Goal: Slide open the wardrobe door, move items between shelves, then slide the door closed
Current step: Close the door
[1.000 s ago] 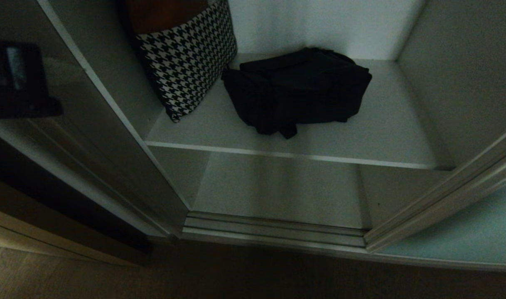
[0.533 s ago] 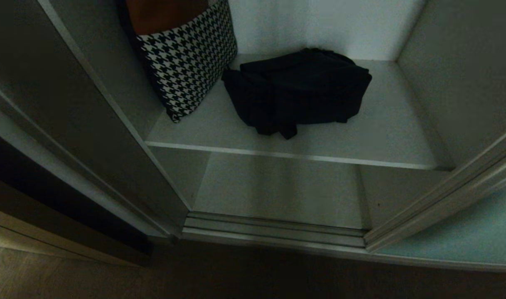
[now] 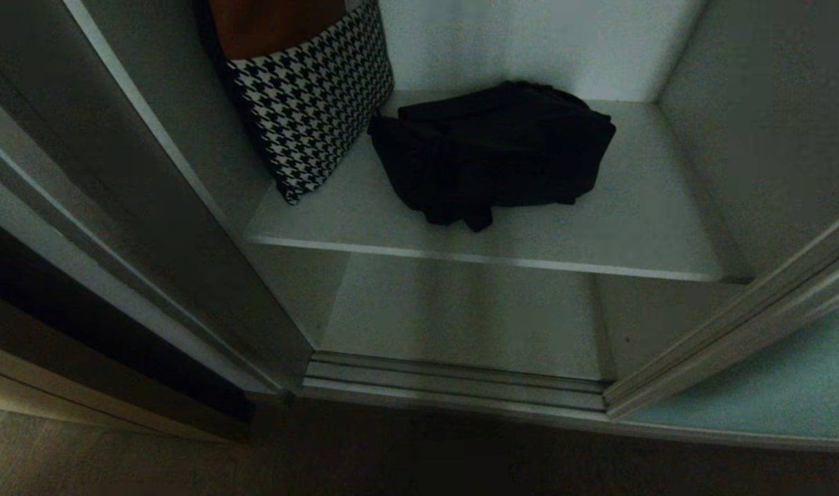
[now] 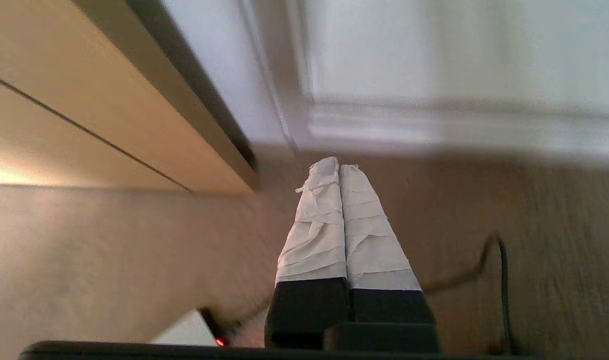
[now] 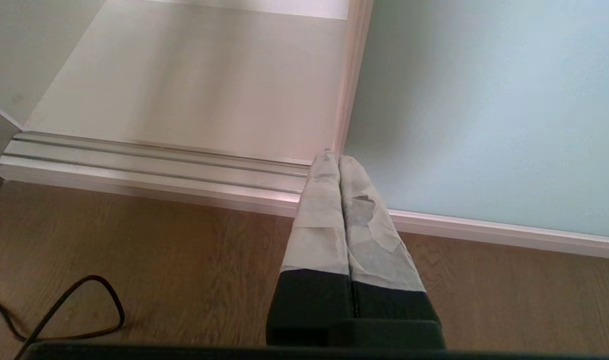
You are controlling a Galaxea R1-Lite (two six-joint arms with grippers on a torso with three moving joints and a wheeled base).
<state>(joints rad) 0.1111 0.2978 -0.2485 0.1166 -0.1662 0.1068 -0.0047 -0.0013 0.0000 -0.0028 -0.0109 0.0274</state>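
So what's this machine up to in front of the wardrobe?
Right now it handles nothing. The sliding door stands open at the right. On the upper shelf lie a black fabric bundle and a houndstooth cloth; the lower shelf is bare. The left gripper and right gripper are both shut and empty, low over the wooden floor.

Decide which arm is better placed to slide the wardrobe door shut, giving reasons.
Right, probably: the right claw points at the sliding wardrobe door's frame edge; the left claw hangs by the beige cabinet.
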